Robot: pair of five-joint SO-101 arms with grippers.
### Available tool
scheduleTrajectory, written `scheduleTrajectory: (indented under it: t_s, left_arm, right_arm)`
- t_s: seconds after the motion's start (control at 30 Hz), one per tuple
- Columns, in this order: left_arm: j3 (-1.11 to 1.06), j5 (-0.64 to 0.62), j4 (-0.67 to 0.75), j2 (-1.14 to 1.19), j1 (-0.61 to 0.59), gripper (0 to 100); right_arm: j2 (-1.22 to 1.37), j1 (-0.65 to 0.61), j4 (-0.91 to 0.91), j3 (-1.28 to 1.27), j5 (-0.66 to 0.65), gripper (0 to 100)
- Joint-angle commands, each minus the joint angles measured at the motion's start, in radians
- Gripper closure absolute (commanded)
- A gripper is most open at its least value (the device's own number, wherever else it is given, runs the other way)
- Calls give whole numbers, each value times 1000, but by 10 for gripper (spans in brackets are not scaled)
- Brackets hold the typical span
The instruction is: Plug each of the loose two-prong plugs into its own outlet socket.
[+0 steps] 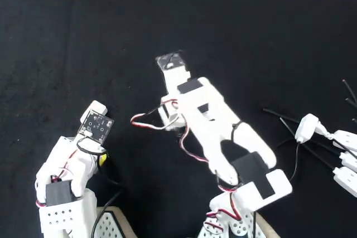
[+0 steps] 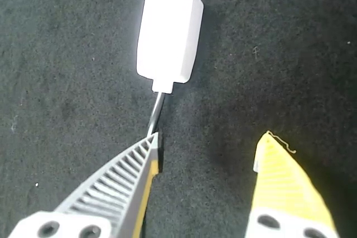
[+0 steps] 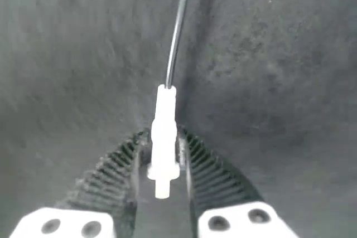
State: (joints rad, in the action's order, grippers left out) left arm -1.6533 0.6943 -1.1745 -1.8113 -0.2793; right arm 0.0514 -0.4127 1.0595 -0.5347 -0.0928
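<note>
The right gripper [image 3: 163, 136] is clenched on a white plug [image 3: 164, 110] near the middle of the black surface [image 1: 268, 37]. The left gripper [image 2: 211, 136] is spread open towards the front-left corner, and a white corded block [image 2: 169, 34] lies just beyond its fingertips. What appear to be outlet sockets [image 1: 347, 163] are seen at the right edge.

Light falls evenly from overhead and the black cloth [image 1: 268, 32] swallows most of it. In the high view the right arm [image 1: 215, 124] and left arm [image 1: 64, 176] glare so white that their surfaces lose detail. In the left wrist view the white block [image 2: 169, 33] is blown out to a featureless patch, with a soft dark shadow on the cloth beside the yellow finger [image 2: 284, 182]. The right wrist view is dimmer and flatter; the plug [image 3: 163, 137] glows pale, a faint shadow band running along its cable [image 3: 177, 32]
</note>
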Motion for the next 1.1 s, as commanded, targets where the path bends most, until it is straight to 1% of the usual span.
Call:
scheduleTrajectory:
  t_s: [0.0,0.1,0.23,0.3,0.53,0.7,0.73,0.83,1.07]
  left_arm:
    - [7,6,-8,-6,10,725]
    - [7,6,-8,-6,10,725]
    - [7,6,-9,-6,10,725]
    - [7,5,-9,-6,10,725]
    - [8,5,-25,-6,10,726]
    - [8,6,-26,-6,10,726]
    - [8,8,-26,-6,10,726]
    - [8,8,-26,-6,10,726]
    - [8,8,-28,-6,10,726]
  right_arm:
    - [4,48,21,48,-264,983]
    - [71,40,63,67,-313,967]
    - [131,32,176,168,-278,853]
    - [151,34,190,202,-278,832]
    - [217,28,193,275,-278,883]
    - [257,26,196,289,-273,949]
    - [259,26,196,291,-255,957]
    - [252,26,196,291,-222,967]
    - [240,25,219,289,-221,986]
